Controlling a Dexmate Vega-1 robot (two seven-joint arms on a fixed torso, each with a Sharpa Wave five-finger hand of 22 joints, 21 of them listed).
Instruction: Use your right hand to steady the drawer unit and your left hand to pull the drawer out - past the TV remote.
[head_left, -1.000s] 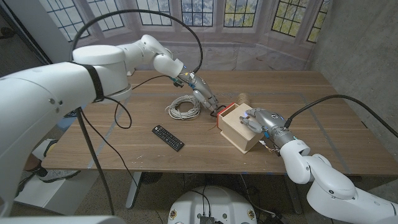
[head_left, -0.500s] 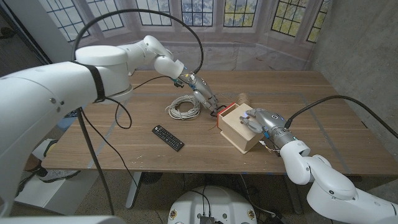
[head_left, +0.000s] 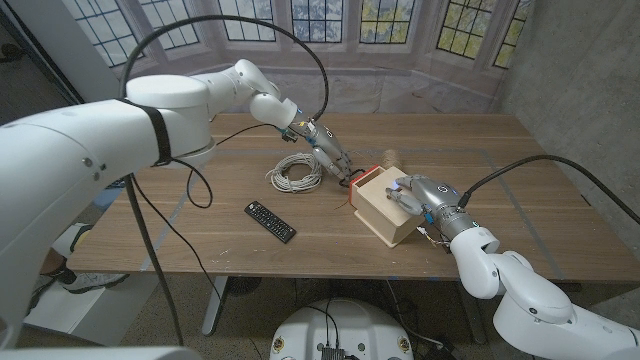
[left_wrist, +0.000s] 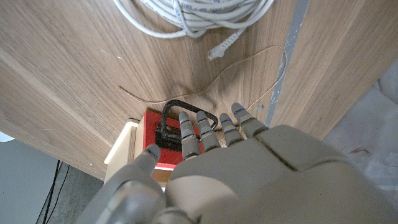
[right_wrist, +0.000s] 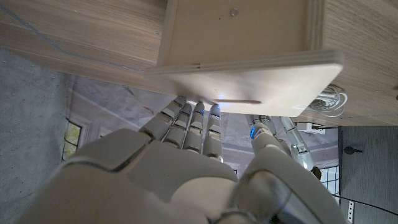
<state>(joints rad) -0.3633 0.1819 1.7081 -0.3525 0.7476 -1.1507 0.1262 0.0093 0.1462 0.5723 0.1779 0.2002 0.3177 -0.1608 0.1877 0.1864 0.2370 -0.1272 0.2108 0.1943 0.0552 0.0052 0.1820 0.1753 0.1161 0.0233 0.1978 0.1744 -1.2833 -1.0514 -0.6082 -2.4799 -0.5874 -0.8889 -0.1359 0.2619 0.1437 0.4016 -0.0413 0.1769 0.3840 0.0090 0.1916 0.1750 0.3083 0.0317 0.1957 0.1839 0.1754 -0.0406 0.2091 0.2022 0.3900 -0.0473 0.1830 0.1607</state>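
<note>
Counter (head_left: 520, 190): we see a wooden top carrying everything; both our arms come in over it.
Drawer unit (head_left: 383, 203): a pale wooden box sitting right of centre on the counter, its long axis running diagonally from the near right toward the far left.
Right hand (head_left: 410, 193): it rests on the top of the unit at its near-right end; in the right wrist view the fingers (right_wrist: 198, 118) lie side by side against the pale panel, pressing on it and gripping nothing.
Left hand (head_left: 329, 155): it reaches down to the unit's far-left face; in the left wrist view the fingers (left_wrist: 188, 127) are hooked over the dark handle (left_wrist: 175, 106) on the red drawer front (left_wrist: 151, 121), close together. We judge this a hold on the handle, though how firmly we cannot tell.
Cable coil (head_left: 295, 172): white, lying just left of the left hand.
TV remote (head_left: 270, 221): black, near-left of the unit, well apart from it.
Key relation: the drawer opens out of the unit's far-left end, so the pull runs along the unit's long axis, away from the right hand and leftward toward the cable coil, with the remote on the near side of that line.
Drawer travel: barely out, we judge; the red front sits close to the box.
</note>
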